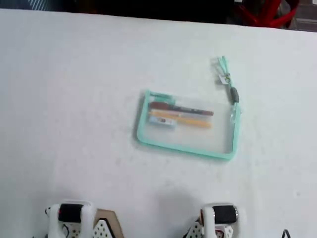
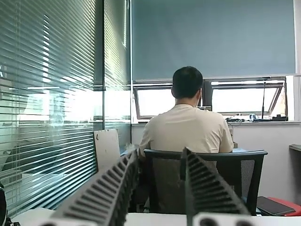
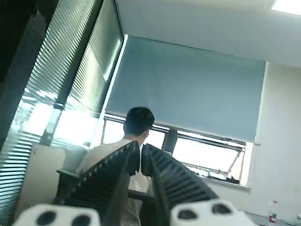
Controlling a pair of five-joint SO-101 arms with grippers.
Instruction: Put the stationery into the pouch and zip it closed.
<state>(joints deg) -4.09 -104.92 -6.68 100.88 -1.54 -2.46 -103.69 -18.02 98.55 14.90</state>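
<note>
A clear pouch [image 1: 188,134] with a mint-green border lies flat in the middle of the white table. Inside it are a brown pen [image 1: 181,109], an orange pencil [image 1: 183,120] and a small blue-and-white piece [image 1: 162,122]. The dark zip slider [image 1: 234,95] sits at the pouch's far right corner, with a green strap [image 1: 223,67] trailing beyond it. Both arms are drawn back at the near edge, one [image 1: 74,215] to the left and the other [image 1: 220,218] to the right. My left gripper [image 2: 160,153] points up into the room, open and holding nothing. My right gripper [image 3: 140,145] is also raised, shut and holding nothing.
The white table [image 1: 74,99] stretches wide around the pouch. A red frame [image 1: 267,12] stands beyond the far edge. A person sits on a chair with their back turned in the room behind.
</note>
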